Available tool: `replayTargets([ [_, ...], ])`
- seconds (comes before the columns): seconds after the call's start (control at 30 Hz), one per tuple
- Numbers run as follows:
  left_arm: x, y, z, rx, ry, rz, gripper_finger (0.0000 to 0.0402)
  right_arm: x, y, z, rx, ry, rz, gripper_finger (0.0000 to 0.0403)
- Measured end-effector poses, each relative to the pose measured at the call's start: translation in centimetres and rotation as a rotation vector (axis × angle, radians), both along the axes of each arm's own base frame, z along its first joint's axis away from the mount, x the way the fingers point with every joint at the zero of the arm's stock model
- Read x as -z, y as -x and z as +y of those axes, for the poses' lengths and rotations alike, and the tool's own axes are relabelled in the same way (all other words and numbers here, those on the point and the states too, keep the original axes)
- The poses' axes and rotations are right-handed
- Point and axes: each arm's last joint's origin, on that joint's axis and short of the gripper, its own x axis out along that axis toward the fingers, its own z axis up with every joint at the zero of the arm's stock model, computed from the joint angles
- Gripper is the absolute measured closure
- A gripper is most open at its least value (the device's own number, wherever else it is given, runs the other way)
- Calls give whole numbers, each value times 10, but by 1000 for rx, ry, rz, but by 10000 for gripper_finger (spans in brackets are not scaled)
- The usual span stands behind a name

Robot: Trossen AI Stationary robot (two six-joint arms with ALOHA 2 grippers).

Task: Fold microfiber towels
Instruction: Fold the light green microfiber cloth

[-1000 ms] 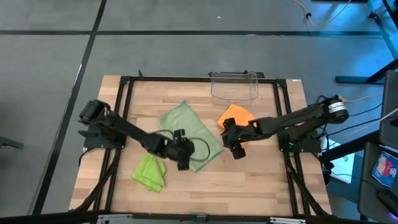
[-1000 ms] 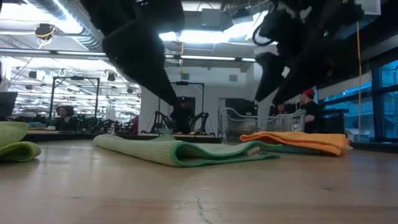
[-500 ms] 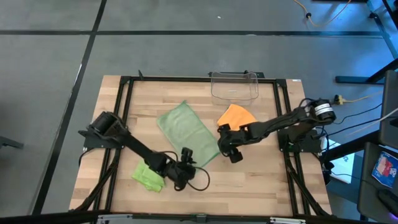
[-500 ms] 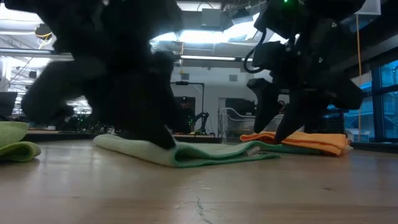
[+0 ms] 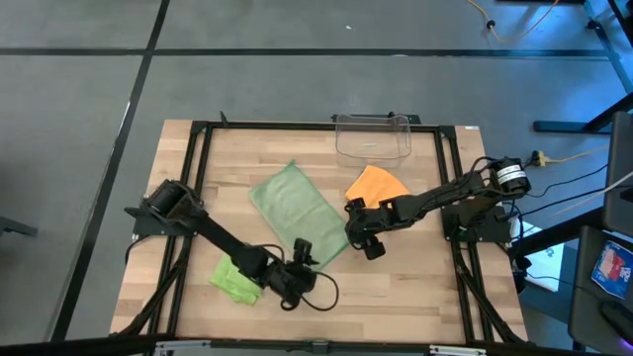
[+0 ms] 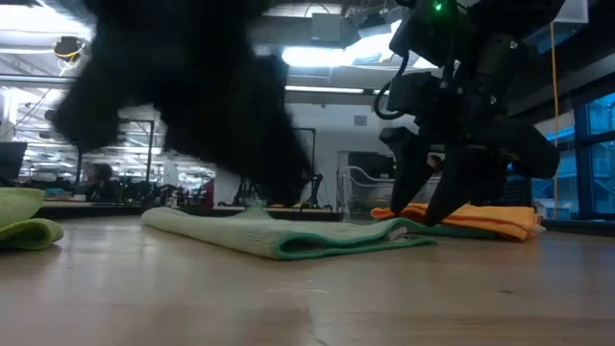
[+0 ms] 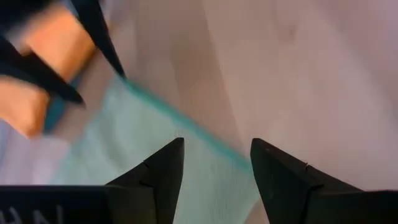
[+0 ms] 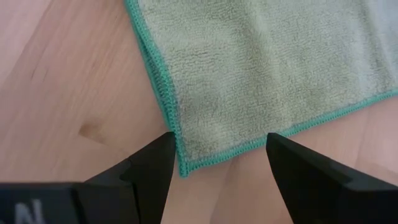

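Note:
The pale sage green towel (image 5: pixel 297 206) lies folded flat and slanted at the table's middle; it also shows in the low view (image 6: pixel 288 235). My right gripper (image 5: pixel 356 235) is open and low, its fingers standing on either side of the towel's near right corner (image 8: pixel 181 168). My left gripper (image 5: pixel 304 253) is open over the towel's near edge (image 7: pixel 186 127), by its near left corner. The orange towel (image 5: pixel 376 183) lies folded to the far right, with a teal layer (image 6: pixel 452 229) under it. The lime green towel (image 5: pixel 235 279) lies folded at the near left.
A clear plastic bin (image 5: pixel 373 136) stands at the table's far edge, behind the orange towel. Bare wood lies along the near edge and at the far left. The left arm stretches low over the lime towel's right side.
My left gripper has swung from over the sage towel toward the table's near edge and come down by the towel's near left corner. My right gripper has gone down and a little left to the towel's near right corner. The towels have stayed put.

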Motion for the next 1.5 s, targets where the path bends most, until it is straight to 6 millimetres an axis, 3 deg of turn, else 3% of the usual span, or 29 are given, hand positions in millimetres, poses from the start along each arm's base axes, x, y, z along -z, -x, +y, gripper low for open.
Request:
replayTargets([
  [0.07,-9,-3,-4,17,29,-23,223,0,0,0,1,-1,0,148],
  [0.23,-4,-2,-8,54,70,30,223,0,0,0,2,-2,-5,148],
  [0.43,9,0,-3,52,66,125,223,0,0,0,14,-9,-5,148],
  [0.9,40,-2,-4,2,-43,167,223,0,0,0,17,-10,0,148],
  [1.3,41,-3,5,-109,-164,109,223,0,1,4,-58,-68,12,148],
  [1.5,42,-4,8,-146,-107,112,223,1,0,7,-145,-124,15,148],
])
